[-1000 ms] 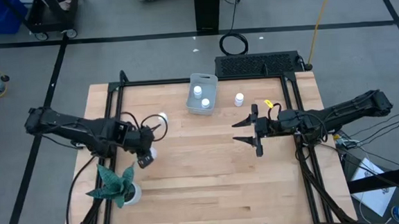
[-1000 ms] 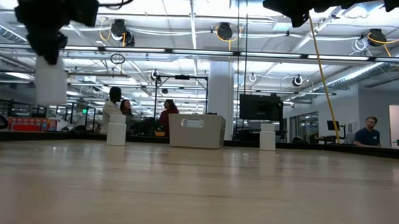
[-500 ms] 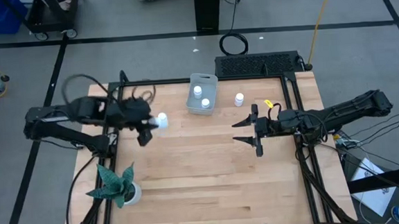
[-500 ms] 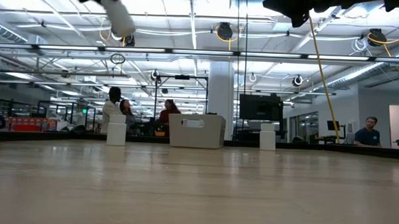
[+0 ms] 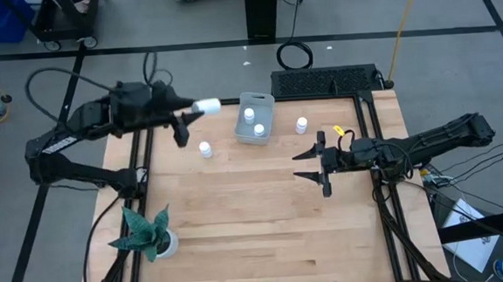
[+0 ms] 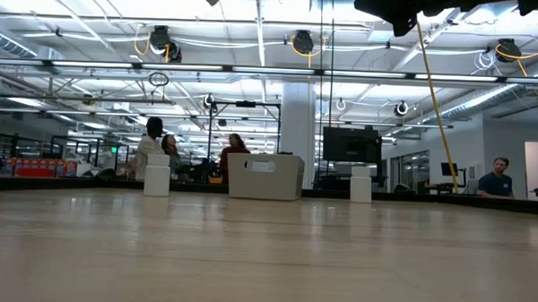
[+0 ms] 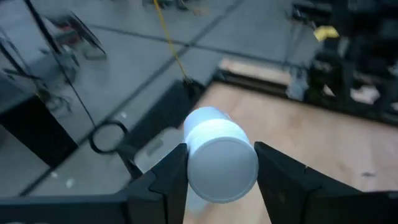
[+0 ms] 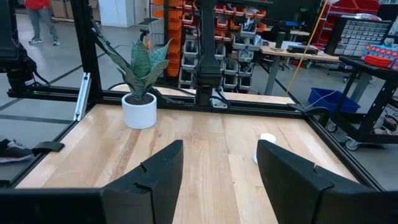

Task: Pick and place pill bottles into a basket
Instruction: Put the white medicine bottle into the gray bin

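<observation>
My left gripper [image 5: 197, 108] is raised high over the table's far left part, left of the basket, and is shut on a white pill bottle [image 5: 209, 104] [image 7: 219, 154]. The pale grey-blue basket [image 5: 244, 130] stands at the far middle with two bottles [image 5: 249, 115] inside. One loose bottle [image 5: 205, 148] stands on its base on the table left of the basket. Another [image 5: 301, 124] stands to the basket's right. My right gripper [image 5: 312, 163] hovers open at the centre right, with nothing between its fingers [image 8: 217, 180]. My left gripper pinches the bottle's round sides [image 7: 189, 163] between its two fingers. The fingers come from the table's left, slanting a little downward, and lie along the bottle. The bottle is lifted clear and lies nearly level, with its free end [image 5: 216, 103] sticking out toward the basket.
A potted green plant [image 5: 148, 235] stands at the near left corner. A black ridged box [image 5: 325, 80] sits behind the far edge. Black frame rails [image 5: 143, 156] run along both sides. Bare wood [image 5: 248, 220] fills the near middle.
My left gripper has risen from low over the table's left part and swung toward the far edge and the basket, carrying the bottle. It has tipped from pointing down to nearly level, so the bottle has turned from upright to lying along the fingers.
</observation>
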You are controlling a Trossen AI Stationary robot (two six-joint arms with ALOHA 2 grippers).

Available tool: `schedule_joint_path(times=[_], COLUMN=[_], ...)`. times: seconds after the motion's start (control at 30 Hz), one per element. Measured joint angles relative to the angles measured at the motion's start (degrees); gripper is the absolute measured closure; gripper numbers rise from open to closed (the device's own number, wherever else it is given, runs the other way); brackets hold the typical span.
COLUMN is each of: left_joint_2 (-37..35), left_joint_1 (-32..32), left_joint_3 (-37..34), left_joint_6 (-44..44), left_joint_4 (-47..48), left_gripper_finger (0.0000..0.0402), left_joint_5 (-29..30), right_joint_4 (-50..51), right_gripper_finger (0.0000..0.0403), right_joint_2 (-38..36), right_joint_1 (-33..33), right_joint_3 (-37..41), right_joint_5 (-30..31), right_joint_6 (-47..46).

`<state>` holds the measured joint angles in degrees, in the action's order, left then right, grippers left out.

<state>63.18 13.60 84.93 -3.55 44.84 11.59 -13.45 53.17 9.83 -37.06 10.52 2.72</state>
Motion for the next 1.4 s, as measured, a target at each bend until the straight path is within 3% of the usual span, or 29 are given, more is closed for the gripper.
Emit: schedule_joint_path(times=[0.27, 0.43, 0.6, 0.73, 0.87, 0.97, 1.1, 1.4], left_joint_2=[4.29, 9.34, 14.97, 18.94, 23.17, 27.07, 33.30, 50.58], left_joint_1=[7.98, 11.00, 14.43, 17.06, 19.69, 20.78, 21.72, 23.24], left_joint_3=[-0.06, -0.07, -0.07, -0.07, 1.85, 5.40, 13.38, 39.13], left_joint_6=[3.07, 3.38, 4.69, 4.63, 4.60, 3.60, 4.58, 6.27], left_joint_4=[-6.65, -8.37, -10.91, -14.93, -15.96, -15.16, -10.49, 8.40], left_gripper_finger=[0.0230, 0.0210, 0.0236, 0.0237, 0.0224, 0.0217, 0.0236, 0.0225], left_joint_5=[-7.32, -10.68, -13.10, -13.67, -19.24, -20.15, -22.15, -23.15], right_joint_4=[-0.57, -3.04, -2.47, -1.89, -0.90, -0.82, -0.79, 0.13], right_gripper_finger=[0.0206, 0.0206, 0.0206, 0.0206, 0.0206, 0.0206, 0.0206, 0.0206], right_joint_2=[0.00, -0.48, -1.42, -1.53, -1.53, -1.53, -1.53, -1.53], right_joint_1=[0.00, 0.00, 0.02, 0.02, 0.02, 0.02, 0.02, 0.02], right_joint_3=[0.00, 0.00, 0.00, 0.00, 0.00, 0.00, 0.00, 0.00], right_joint_5=[0.60, 6.60, 8.96, 8.96, 8.95, 8.94, 8.96, 8.96], right_joint_6=[1.01, 1.02, 1.18, 1.20, 1.19, 1.30, 2.30, 2.49])
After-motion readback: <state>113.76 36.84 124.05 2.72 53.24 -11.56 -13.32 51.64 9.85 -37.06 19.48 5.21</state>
